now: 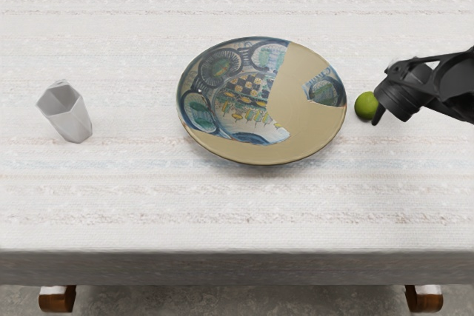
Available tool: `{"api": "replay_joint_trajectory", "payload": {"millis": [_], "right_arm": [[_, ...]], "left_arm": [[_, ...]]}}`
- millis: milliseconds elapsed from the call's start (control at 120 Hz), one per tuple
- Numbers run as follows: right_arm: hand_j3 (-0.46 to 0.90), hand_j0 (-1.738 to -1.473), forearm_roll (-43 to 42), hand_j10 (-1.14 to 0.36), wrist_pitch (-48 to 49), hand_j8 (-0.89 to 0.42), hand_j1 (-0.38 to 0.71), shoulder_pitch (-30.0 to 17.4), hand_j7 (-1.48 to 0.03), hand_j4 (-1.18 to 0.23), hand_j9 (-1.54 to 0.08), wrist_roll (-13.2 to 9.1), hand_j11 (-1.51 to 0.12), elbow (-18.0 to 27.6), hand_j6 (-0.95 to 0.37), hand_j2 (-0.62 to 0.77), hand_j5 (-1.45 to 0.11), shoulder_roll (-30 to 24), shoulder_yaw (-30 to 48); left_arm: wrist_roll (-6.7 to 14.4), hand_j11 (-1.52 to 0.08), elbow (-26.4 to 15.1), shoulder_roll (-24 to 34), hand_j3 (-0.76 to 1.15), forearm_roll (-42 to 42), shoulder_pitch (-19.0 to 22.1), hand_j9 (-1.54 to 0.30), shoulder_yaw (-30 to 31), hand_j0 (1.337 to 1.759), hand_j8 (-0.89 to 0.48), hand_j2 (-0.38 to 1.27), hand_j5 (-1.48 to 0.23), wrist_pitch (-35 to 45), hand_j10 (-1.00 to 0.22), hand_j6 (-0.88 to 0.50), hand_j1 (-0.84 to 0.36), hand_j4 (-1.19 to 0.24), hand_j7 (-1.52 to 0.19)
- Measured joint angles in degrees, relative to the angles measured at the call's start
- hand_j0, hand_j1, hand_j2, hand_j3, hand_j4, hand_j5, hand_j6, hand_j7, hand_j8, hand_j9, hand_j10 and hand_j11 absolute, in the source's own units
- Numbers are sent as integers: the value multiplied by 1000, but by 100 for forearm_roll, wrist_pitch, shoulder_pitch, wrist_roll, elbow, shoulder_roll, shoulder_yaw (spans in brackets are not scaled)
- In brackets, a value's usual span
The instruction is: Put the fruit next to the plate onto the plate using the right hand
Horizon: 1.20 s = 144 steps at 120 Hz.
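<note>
A small green lime (365,105) lies on the table just off the right rim of the plate (307,146). The plate is a wide, shallow dish with a tan glaze and blue, green and yellow patterned patches. My right hand (386,103) is dark and reaches in from the right edge. It sits right beside the lime on its right side, at about the same height. Its fingers are relaxed and not closed around the fruit, and one fingertip (379,115) hangs down close to the lime. The left arm does not show.
A grey faceted cup (65,112) stands tilted at the left of the table. The pale cloth-covered table (237,205) runs the full width, with its front edge low in the picture.
</note>
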Motion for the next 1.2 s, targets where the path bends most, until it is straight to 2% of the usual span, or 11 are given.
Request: {"api": "replay_joint_trajectory", "payload": {"millis": [167, 358, 783, 858, 875, 892, 908, 967, 1008, 1092, 1200], "right_arm": [[0, -1658, -87, -219, -1, -220, -89, -313, -283, -219, -283, 0, -283, -364, -220, -42, -283, 127, 138], [0, -1658, -92, -241, 179, -242, -63, -534, -311, -241, -311, 0, -311, -1184, -242, -46, -311, 717, 167], [0, -1658, -107, -338, 216, -339, 54, -858, -438, -338, -438, 0, -438, -1669, -339, -66, -438, 929, 173], [0, -1657, -89, -453, 259, -453, 182, -1062, -591, -451, -596, -4, -595, -2060, -456, -128, -598, 1183, 278], [-3, -1655, -96, -490, 284, -428, 213, -1097, -633, -489, -621, -9, -634, -2122, -420, -133, -635, 1220, 354], [-3, -1654, -103, -524, 306, -303, 233, -1128, -673, -529, -793, -22, -669, -2176, -386, -114, -662, 1249, 420], [-4, -1652, -107, -482, 320, -215, 252, -1155, -714, -556, -923, -38, -727, -2223, -351, -76, -684, 1271, 475], [-1, -1646, -107, -313, 360, -126, 309, -1221, -833, -540, -1042, -60, -967, -2342, -294, -23, -769, 1277, 692], [0, -1644, -107, -365, 401, -217, 329, -1249, -889, -525, -1048, -50, -1023, -2422, -275, 22, -840, 1194, 928], [-1, -1638, -111, -522, 459, -207, 338, -1278, -971, -494, -1095, -37, -1077, -2698, -232, 18, -951, 957, 1324], [0, -1633, -116, -504, 743, -199, 403, -1306, -1038, -474, -1132, -28, -1144, -2859, -199, 132, -1037, 426, 1920]], "left_arm": [[0, 0, 0, 0, 0, 0, 0, 0, -1, 1658, -1, 0, 0, -1, -1, -1, 349, -1, 0], [0, 0, 0, 0, 0, 0, 0, 0, -2, 1658, -1, 0, 0, -1, -1, -1, 349, -1, 0], [0, 0, 0, 0, 0, 0, 0, 0, -1, 1658, -1, 0, 0, 0, -1, -1, 349, -1, 0], [0, 0, 0, 0, 0, 0, 0, 0, -2, 1658, -1, 0, 0, 0, -1, -1, 349, -1, 0], [0, 0, 0, 0, 0, 0, 0, 0, -1, 1658, -1, 0, 0, 0, -1, -1, 349, -1, 0], [0, 0, 0, 0, 0, 0, 0, 0, -2, 1658, -1, 0, 0, 0, -1, -1, 349, -1, 0], [-1, 0, 0, 0, 0, 1, 0, 0, -4, 1658, -1, 0, 0, -1, -1, -1, 349, -1, 0], [-1, 0, 0, 0, 0, 1, 0, 0, -4, 1658, -1, 0, 0, -1, -1, -1, 349, -1, 0], [-1, 0, 0, 0, 0, 1, 0, 0, -3, 1658, -1, 0, 0, -1, -1, -1, 349, -1, 0], [0, 0, 0, 0, 0, 0, 0, 0, -1, 1658, -1, 0, 0, -1, -1, -1, 349, -1, 0], [1, 0, 0, 0, 0, -1, 0, 0, 0, 1658, -1, 0, 0, -1, -1, -1, 349, -1, 0]]}}
